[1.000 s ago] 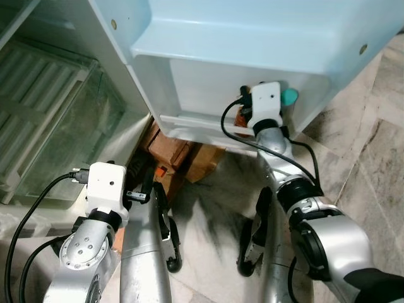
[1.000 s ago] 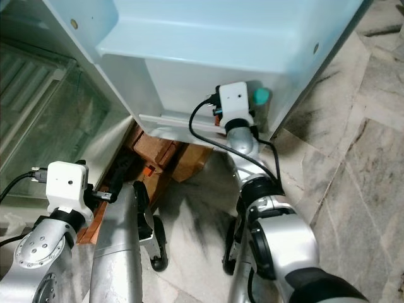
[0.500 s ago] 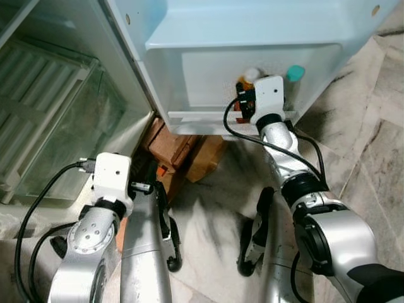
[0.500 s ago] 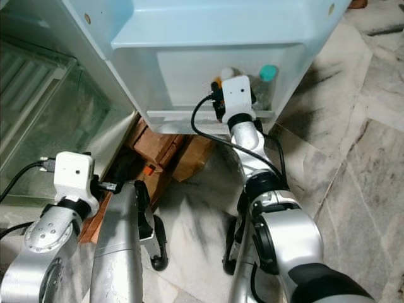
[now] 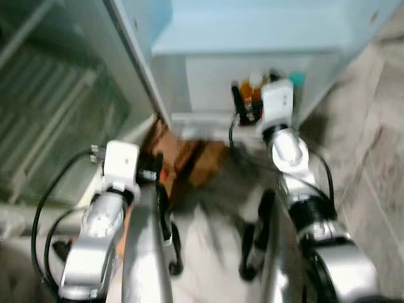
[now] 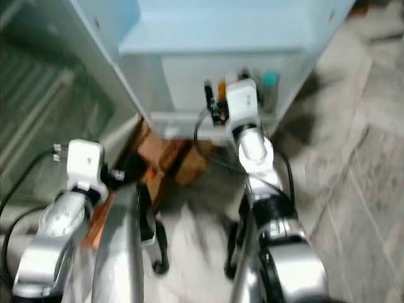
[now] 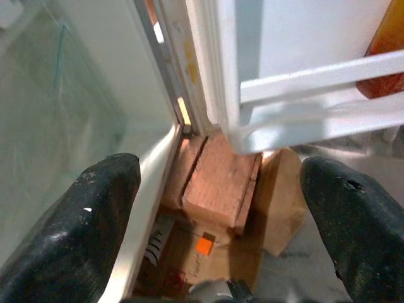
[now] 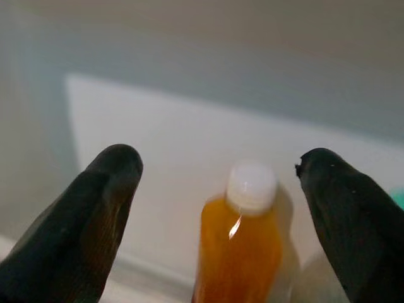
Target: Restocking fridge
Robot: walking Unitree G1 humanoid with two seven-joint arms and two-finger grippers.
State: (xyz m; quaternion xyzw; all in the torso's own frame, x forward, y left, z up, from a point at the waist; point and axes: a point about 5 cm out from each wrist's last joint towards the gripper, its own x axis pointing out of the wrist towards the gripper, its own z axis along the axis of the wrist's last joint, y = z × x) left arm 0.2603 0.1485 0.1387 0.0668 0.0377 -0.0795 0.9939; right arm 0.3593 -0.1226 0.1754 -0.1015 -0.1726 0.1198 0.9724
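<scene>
The right pincer (image 8: 214, 208) was still at the white door shelf (image 5: 208, 117), its fingers spread and empty. The orange bottle with white cap (image 8: 241, 243) stood in that shelf, so it seemed stocked. The left pincer (image 7: 218, 208) hung spread near the fridge base.

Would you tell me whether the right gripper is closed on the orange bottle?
No, the right gripper is open, its fingers standing apart on either side of the orange bottle without touching it.
</scene>
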